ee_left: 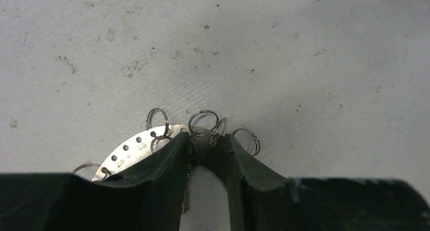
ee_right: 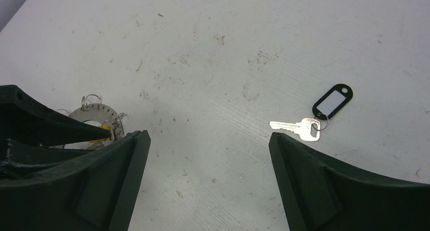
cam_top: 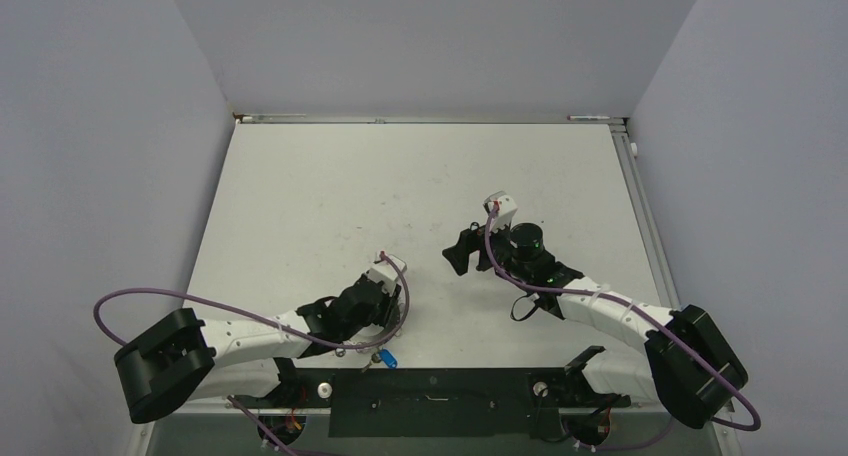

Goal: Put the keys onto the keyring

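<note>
My left gripper (ee_left: 205,140) is closing on the rim of the keyring (ee_left: 133,147), a flat silvery plate with small holes and several wire loops (ee_left: 203,122). A silver key (ee_left: 185,193) hangs from it between the fingers. In the top view the left gripper (cam_top: 388,306) is closing on the ring low at the near left. A key with a blue tag (cam_top: 386,358) lies just in front of it. My right gripper (ee_right: 209,137) is open and empty above the table. A silver key (ee_right: 299,127) with a black tag (ee_right: 332,101) lies beyond its right finger. The keyring (ee_right: 96,113) also shows there with a yellow tag (ee_right: 105,128).
The right gripper (cam_top: 464,250) hovers mid-table, right of the left gripper. The table's near edge carries the black base bar (cam_top: 430,401). Grey walls enclose the left, back and right sides. The left arm's black finger (ee_right: 45,127) shows at the left of the right wrist view.
</note>
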`<state>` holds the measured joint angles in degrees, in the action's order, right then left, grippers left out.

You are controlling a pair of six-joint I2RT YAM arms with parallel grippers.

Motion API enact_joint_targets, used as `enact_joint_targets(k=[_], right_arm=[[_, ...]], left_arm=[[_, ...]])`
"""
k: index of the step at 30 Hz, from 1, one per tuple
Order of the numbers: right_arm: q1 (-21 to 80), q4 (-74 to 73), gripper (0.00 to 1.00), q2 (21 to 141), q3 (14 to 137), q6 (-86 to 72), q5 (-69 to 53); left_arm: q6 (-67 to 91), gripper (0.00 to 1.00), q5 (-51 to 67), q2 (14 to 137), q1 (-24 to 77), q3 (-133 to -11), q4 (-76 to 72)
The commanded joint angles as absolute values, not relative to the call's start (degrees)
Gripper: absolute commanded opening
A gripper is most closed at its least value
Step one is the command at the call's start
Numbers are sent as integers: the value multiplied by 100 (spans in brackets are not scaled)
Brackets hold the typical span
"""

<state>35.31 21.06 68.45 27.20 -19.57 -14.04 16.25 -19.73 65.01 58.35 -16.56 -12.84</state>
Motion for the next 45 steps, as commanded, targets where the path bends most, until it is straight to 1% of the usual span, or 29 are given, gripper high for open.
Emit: enact_joint_targets(k=[1, 9, 19, 21, 25, 32, 40, 45], right_arm=[[3560, 2511, 93, 6938, 2752, -2029, -1544], [3560, 2501, 92, 7018, 2777, -2043, -1589], [3560, 2514, 92, 7128, 2811, -2061, -1647], [3560, 2505, 92, 7168, 2820, -2065, -1668], [3560, 2502, 92, 7209, 2832, -2061, -1695], [3560, 2520, 92, 7209, 2818, -2060, -1718], [3568, 2674, 92, 7096, 2723, -2076, -1749], [3569, 3037, 92, 6834, 2546, -2035, -1883]], left_arm=[[1783, 28, -1883, 6739, 5772, -1923, -1445], [1672, 28, -1751, 6922, 5768, -1894, -1737], [1474, 21, -1743, 7183, 5774, -1951, -1898], [1445, 17, -1740, 7195, 5772, -1943, -1975], [1353, 0, -1678, 7228, 5774, -1942, -2085], [1162, 0, -1432, 7005, 5778, -1858, -2256], [843, 0, -1009, 6459, 5783, -2080, -1529], [684, 0, -733, 6025, 5782, -2299, -911]])
